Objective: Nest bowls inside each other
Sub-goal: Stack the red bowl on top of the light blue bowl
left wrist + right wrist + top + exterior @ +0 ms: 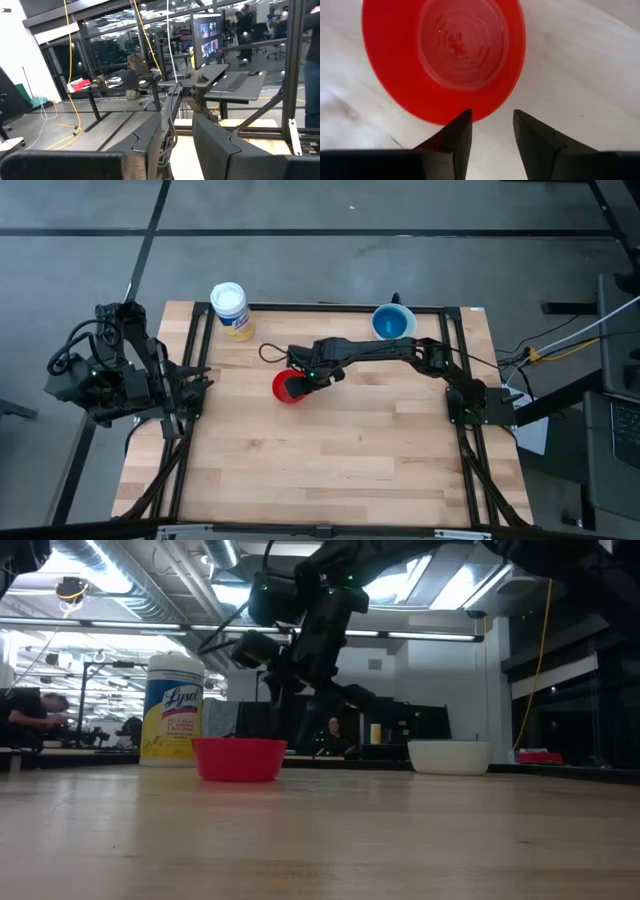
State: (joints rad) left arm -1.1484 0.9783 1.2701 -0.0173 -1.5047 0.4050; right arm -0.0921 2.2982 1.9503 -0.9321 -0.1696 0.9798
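Right gripper (492,131) over red bowl (289,387) near table (350,460) centre, fingers apart, gripping nothing. Stack showing teal bowl (393,322) at far edge. Left gripper (177,137) parked left, spread.

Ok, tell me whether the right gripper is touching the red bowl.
Cannot tell. In the right wrist view the right gripper stands open just outside the red bowl, its fingertips overlapping the rim; neither contact nor a gap shows plainly.

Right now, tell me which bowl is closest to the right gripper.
The red bowl, mid-table, directly under the right gripper. The nested bowls sit at the table's far edge.
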